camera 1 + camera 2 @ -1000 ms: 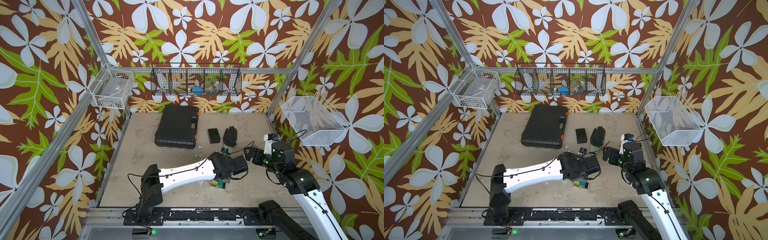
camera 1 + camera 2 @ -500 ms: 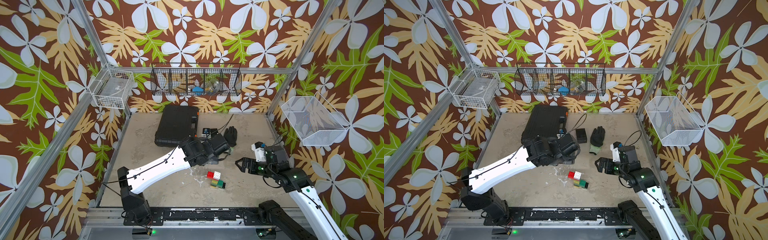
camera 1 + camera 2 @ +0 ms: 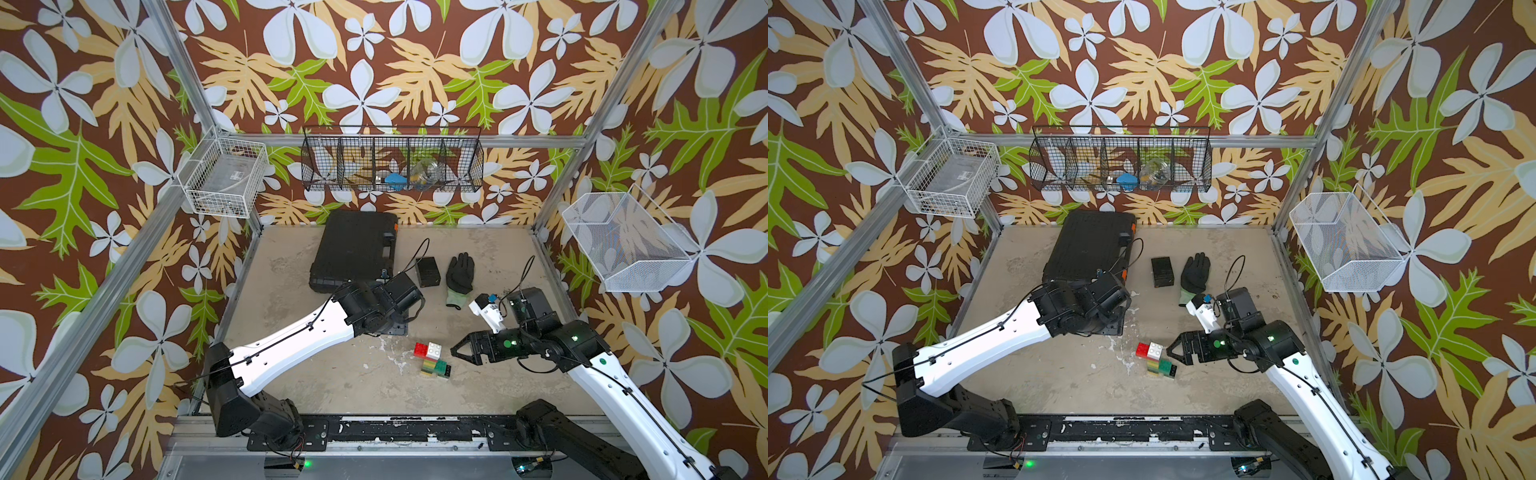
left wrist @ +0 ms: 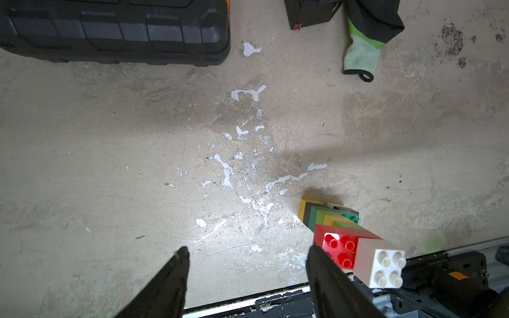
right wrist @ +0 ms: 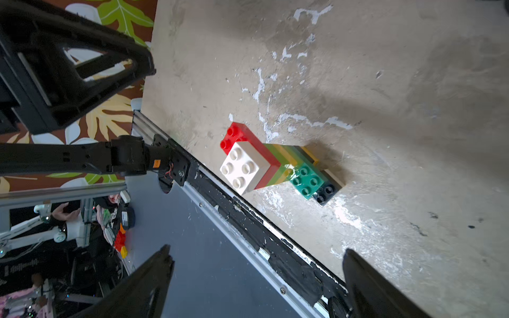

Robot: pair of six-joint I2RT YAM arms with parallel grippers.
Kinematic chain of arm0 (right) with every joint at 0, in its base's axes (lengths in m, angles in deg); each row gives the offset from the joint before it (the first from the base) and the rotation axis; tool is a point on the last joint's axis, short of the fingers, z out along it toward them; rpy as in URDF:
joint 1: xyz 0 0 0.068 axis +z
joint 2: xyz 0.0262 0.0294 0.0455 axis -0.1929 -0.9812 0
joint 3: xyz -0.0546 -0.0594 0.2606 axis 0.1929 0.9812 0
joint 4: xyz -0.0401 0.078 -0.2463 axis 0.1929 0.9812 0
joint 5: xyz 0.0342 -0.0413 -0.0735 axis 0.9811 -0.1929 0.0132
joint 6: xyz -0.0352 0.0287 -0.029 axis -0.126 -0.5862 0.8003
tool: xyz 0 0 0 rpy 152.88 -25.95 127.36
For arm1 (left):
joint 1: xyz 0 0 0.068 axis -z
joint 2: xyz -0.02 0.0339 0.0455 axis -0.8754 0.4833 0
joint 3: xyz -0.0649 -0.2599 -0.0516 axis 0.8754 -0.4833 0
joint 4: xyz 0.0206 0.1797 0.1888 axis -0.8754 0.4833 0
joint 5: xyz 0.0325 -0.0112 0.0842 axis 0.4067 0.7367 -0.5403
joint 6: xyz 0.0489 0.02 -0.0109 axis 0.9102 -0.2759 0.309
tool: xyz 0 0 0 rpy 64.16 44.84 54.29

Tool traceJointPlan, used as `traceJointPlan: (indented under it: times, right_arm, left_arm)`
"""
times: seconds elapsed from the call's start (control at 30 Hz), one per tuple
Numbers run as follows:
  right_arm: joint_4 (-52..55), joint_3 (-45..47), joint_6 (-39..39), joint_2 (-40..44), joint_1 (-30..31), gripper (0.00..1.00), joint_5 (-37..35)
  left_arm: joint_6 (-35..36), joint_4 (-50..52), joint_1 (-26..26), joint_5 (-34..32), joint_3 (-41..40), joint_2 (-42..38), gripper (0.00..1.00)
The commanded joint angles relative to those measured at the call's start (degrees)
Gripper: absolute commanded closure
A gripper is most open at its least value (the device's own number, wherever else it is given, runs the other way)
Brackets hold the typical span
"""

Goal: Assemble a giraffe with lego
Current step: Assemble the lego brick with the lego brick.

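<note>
Giraffe (image 3: 432, 358) stood upright on the worktop (image 3: 332, 374) near its front edge, probably light, rigid, top-heavy; a pinch across its low green body seemed safest. Left tool (image 4: 248, 250) and right tool (image 5: 256, 250) gaped, empty.

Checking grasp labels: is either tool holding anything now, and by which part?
Nothing is held. The left tool and right tool are both open and empty; the giraffe stands free on the table.

Black case (image 3: 353, 249): lay flat.
Small black box (image 3: 428, 271): sat between case and glove (image 3: 460, 274).
Wire basket (image 3: 392, 160): hung on back wall.
</note>
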Motion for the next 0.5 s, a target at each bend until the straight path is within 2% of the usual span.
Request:
traceJointPlan:
  times: [0.0, 0.47]
  right_arm:
    - [-1.84, 0.20, -2.35, -0.76, 2.52, 0.01, -0.68]
    - [-10.63, 1.70, -4.87, -6.69, 4.05, 0.01, -4.67]
  left_arm:
    - [1.71, -2.11, -0.55, 0.79, -0.18, -0.39, 0.30]
    - [2.25, -3.12, -1.49, 1.44, -2.68, -1.69, 0.30]
